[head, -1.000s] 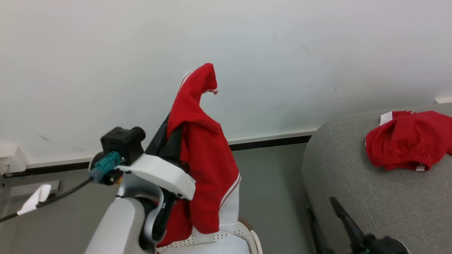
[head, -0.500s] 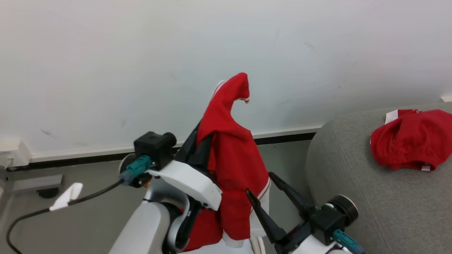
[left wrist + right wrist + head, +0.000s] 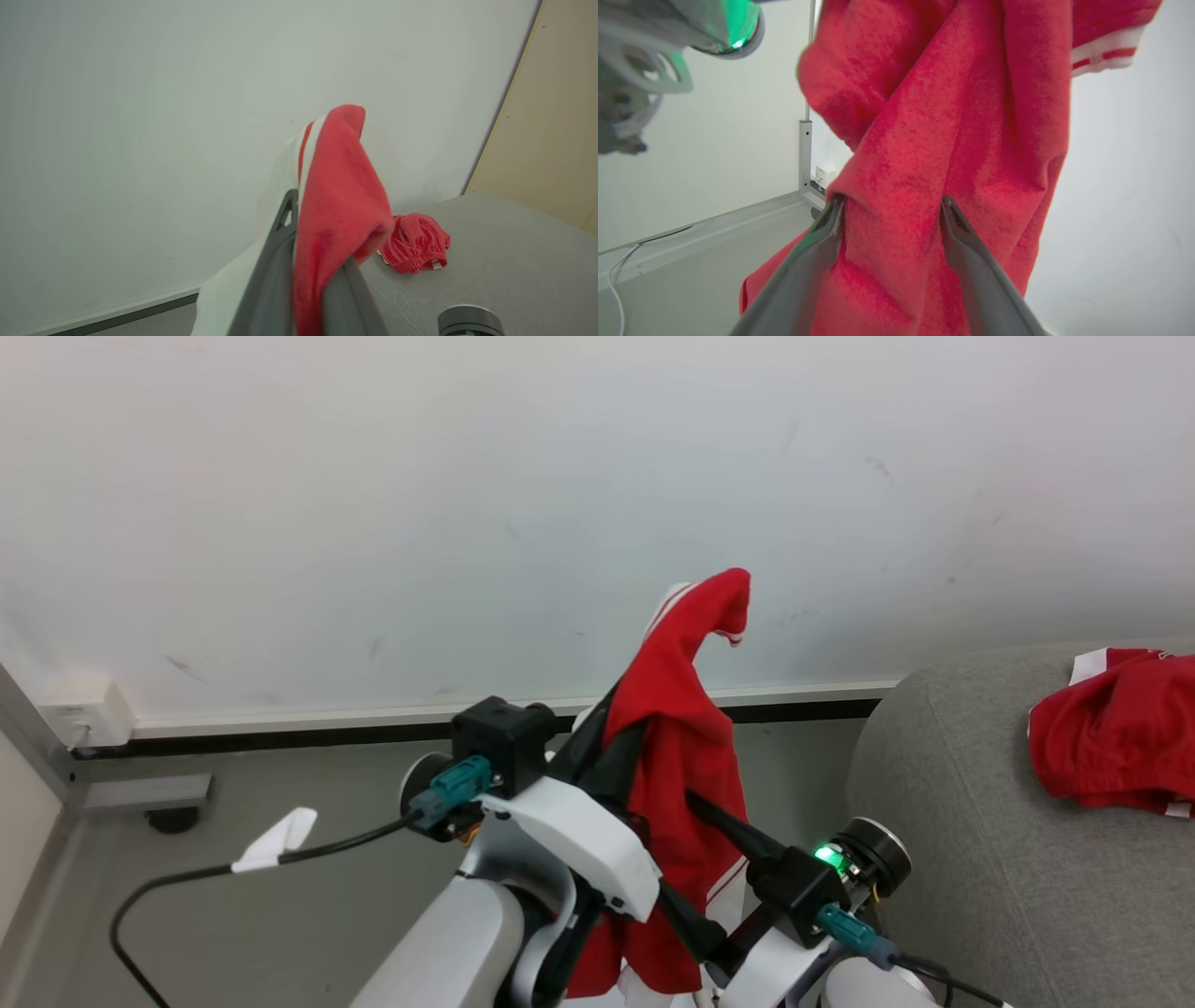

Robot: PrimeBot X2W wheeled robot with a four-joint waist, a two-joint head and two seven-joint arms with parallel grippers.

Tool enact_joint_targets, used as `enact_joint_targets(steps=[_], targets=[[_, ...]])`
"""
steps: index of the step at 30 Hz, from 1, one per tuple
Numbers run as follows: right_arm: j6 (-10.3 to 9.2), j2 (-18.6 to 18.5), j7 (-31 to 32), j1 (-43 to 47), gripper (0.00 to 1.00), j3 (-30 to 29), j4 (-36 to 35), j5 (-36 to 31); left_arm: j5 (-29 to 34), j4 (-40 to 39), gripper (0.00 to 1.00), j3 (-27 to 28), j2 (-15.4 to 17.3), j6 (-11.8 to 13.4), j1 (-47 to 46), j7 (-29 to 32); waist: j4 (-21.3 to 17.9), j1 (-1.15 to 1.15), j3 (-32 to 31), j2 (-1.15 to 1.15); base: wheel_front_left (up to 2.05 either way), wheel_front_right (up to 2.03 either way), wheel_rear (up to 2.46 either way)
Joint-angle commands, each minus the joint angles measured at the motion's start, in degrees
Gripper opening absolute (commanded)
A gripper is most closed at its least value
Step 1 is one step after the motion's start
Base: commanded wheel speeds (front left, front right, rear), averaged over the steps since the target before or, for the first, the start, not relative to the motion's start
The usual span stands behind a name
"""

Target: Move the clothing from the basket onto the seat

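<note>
Currently your left gripper (image 3: 310, 252) is clenched on a red garment (image 3: 686, 747), holding it aloft before the white wall (image 3: 373, 476). Your right gripper (image 3: 892, 200) stands spread wide, straddling the hanging cloth. A second red garment (image 3: 1111, 737) lies on the grey seat (image 3: 934, 821), far right.

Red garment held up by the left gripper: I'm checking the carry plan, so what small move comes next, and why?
Probably close the right gripper on the red garment: its open fingers straddle a hanging fold, while the left gripper grips it short of the seat.
</note>
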Motion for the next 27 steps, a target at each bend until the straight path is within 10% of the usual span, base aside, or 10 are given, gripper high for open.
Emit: enact_joint_targets(steps=[1, 4, 5, 7, 16, 17, 18, 19, 20, 27], targets=[[-0.14, -0.07, -0.01, -1.32, 1.0, 0.59, 1.64, -1.17, -1.02, 0.1, 0.0, -0.68, 0.09, 0.48, -0.97, -0.39, 0.16, 0.0, -0.04, 0.0, 0.0, 0.0, 0.0], [-0.15, -0.08, -0.01, -3.18, 0.9, 1.43, 5.6, -2.94, -2.21, 0.24, 0.0, -2.6, 0.1, 1.48, -1.46, -0.81, 0.37, 0.0, -0.04, 0.0, 0.0, 0.0, 0.0], [-0.14, -0.09, -0.01, -3.54, 0.47, 1.43, 6.61, -3.08, -2.5, 0.28, 0.0, -3.2, 0.09, 1.7, -1.73, -0.89, 0.44, 0.0, -0.05, 0.0, 0.0, 0.0, 0.0], [-0.15, -0.05, -0.01, -4.2, 0.0, 1.29, 7.42, -2.84, -3.29, 0.47, 0.0, -4.23, 0.09, 2.33, -2.12, -1.27, 0.57, 0.0, -0.06, 0.0, 0.0, 0.0, 0.0], [-0.15, -0.05, -0.02, -4.17, 0.0, -1.11, 6.37, 1.51, -4.37, 2.72, 0.0, -4.82, 0.22, 3.64, -2.68, -2.4, -0.16, 0.0, 0.19, 0.0, 0.0, 0.0, 0.0], [-0.14, -0.07, -0.01, -4.01, 0.0, -1.61, 6.14, 2.2, -4.31, 2.93, 0.11, -4.68, 0.33, 3.84, -2.69, -2.59, -0.3, 0.0, 0.27, 0.0, 0.0, 0.0, 0.0], [-0.15, -0.09, -0.01, -3.86, 0.0, -2.11, 5.98, 2.97, -4.16, 3.12, 0.39, -4.62, 0.48, 3.95, -2.69, -2.69, -0.43, 0.0, 0.34, 0.0, 0.0, 0.0, 0.0], [-0.15, -0.09, -0.01, -3.82, 0.0, -2.53, 5.88, 3.29, -4.07, 3.32, 0.88, -4.61, 0.59, 3.96, -2.6, -2.75, -0.57, 0.0, 0.39, 0.0, 0.0, 0.0, 0.0], [-0.15, -0.06, -0.02, -3.94, 0.0, -3.01, 5.84, 3.27, -4.01, 3.49, 1.0, -4.62, 0.68, 4.07, -2.52, -2.83, -0.7, 0.0, 0.43, 0.0, 0.0, 0.0, 0.0], [-0.15, -0.07, -0.01, -4.45, 0.0, -7.51, 5.73, 3.45, -4.22, 3.96, 1.0, -5.0, 1.39, 3.84, -1.27, -3.1, -1.34, 0.0, 0.54, 0.0, 0.0, 0.0, 0.0]])
